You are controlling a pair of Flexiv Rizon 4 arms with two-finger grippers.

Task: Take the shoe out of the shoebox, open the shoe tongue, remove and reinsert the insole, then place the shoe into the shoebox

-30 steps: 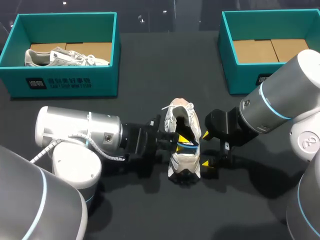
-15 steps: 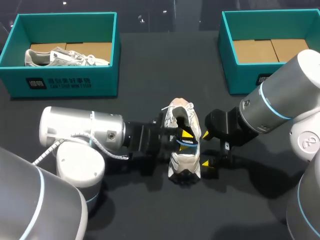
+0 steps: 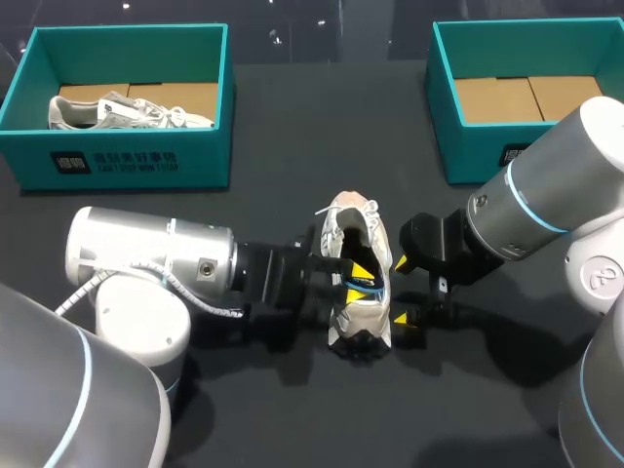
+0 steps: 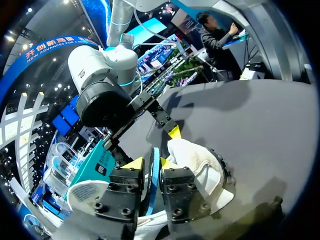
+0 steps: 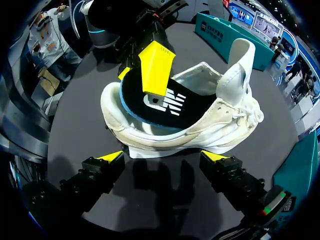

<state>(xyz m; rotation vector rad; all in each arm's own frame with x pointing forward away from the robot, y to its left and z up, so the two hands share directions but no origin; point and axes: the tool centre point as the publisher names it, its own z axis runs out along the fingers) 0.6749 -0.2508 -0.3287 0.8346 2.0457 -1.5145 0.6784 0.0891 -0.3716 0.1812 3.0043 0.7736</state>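
1. The table [image 3: 292,166] is dark. The task's things lie on it, and both arms reach to its middle.
2. Two teal shoeboxes stand at the far side. The left shoebox [image 3: 127,161] holds another shoe [image 3: 127,110]. The right shoebox [image 3: 466,156] shows only its cardboard floor.
3. The shoe [image 3: 357,322] is out of the box and rests on its sole in the middle of the table, between the two tools. It is a white, somewhat worn sneaker with a dark treaded sole and loose laces.
4. The right tool [image 3: 401,291] stands just beside the shoe with its fingers spread wide. In the right wrist view the shoe [image 5: 200,130] lies ahead of this tool [image 5: 162,157], and neither finger touches it.
5. The left tool [image 3: 359,277] reaches into the mouth of the shoe. In the left wrist view its fingers [image 4: 131,164] are closed on the thin edge of the insole [image 4: 154,170].
6. The insole [image 5: 175,107] is black with a blue rim and a white mark. Its heel end is lifted above the collar, and its front part is inside the shoe.
7. The tongue [image 5: 239,60] stands upright and pulled forward, so I judge that this step is done.
8. I judge that the insole step is in hand, but I cannot tell whether it is coming out or going in.
9. The next move needs a slow pull or push along the length of the shoe. The right tool should steady the shoe, because otherwise the shoe may slide or tip.
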